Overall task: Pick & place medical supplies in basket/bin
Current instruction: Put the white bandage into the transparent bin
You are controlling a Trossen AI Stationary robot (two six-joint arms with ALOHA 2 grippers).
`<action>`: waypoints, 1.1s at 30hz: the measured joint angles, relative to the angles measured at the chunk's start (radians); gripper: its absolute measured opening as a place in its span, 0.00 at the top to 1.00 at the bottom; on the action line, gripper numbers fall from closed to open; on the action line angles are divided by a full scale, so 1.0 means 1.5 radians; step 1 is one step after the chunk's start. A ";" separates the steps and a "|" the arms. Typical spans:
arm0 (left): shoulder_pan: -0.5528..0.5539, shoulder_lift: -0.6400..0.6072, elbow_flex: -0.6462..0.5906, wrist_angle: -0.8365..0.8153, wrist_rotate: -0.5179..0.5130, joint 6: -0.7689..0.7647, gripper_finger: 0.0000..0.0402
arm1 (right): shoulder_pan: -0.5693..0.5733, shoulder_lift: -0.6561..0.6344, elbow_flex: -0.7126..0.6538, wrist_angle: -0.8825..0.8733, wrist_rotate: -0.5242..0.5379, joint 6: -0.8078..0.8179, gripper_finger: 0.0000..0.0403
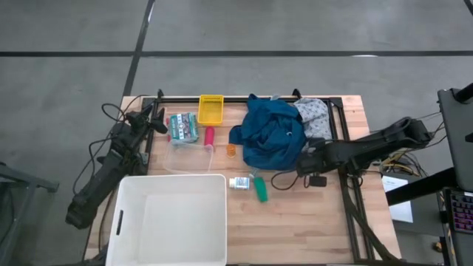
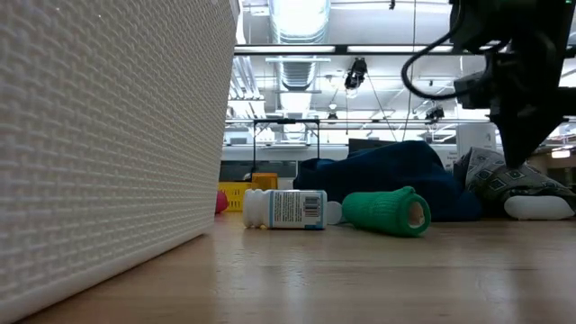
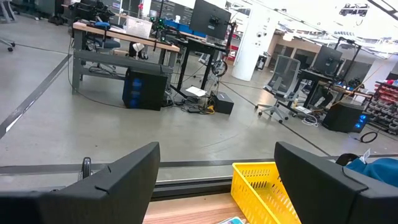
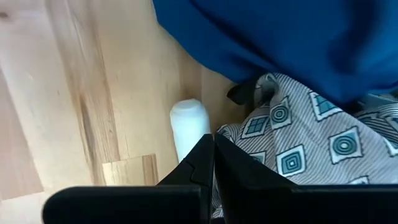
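Medical supplies lie scattered over the far half of the wooden counter (image 1: 295,229), none yet in the large white rectangular plastic tub (image 1: 118,222) at the near left, which looks empty. The right claw (image 4: 214,144), pressed together and pinching nothing, hangs low over the right side, just beside a small white tube (image 4: 188,124) and at the edge of the grey patterned cloth (image 4: 311,143), with the crumpled blue fabric garment (image 1: 272,133) beyond. This reads as an approach step: the next move calls for spreading the fingers, then settling on the tube or the cloth. The garment overlaps the cloth, so a lift may drag both. Left of it lie a green tube (image 2: 387,211) and a white labelled bottle (image 2: 283,209), then an orange cap (image 1: 231,150) and a red bottle (image 1: 209,136); a yellow mesh basket (image 1: 211,109) and a teal packet (image 1: 182,126) sit far back. The left claw (image 3: 214,180) waits spread at the far left.
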 joint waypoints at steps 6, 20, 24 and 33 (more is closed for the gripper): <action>0.000 0.000 0.000 0.000 0.000 0.000 0.20 | -0.004 0.045 0.000 0.001 0.001 -0.001 0.98; 0.000 0.000 0.000 0.000 0.000 0.000 0.20 | -0.004 0.077 -0.033 0.046 -0.051 0.080 0.89; 0.000 0.000 0.000 0.000 0.000 0.000 0.20 | -0.004 0.064 -0.042 0.046 -0.051 0.074 0.78; 0.000 0.000 0.000 0.000 0.000 0.000 0.20 | -0.004 0.005 -0.042 0.045 -0.042 0.099 0.56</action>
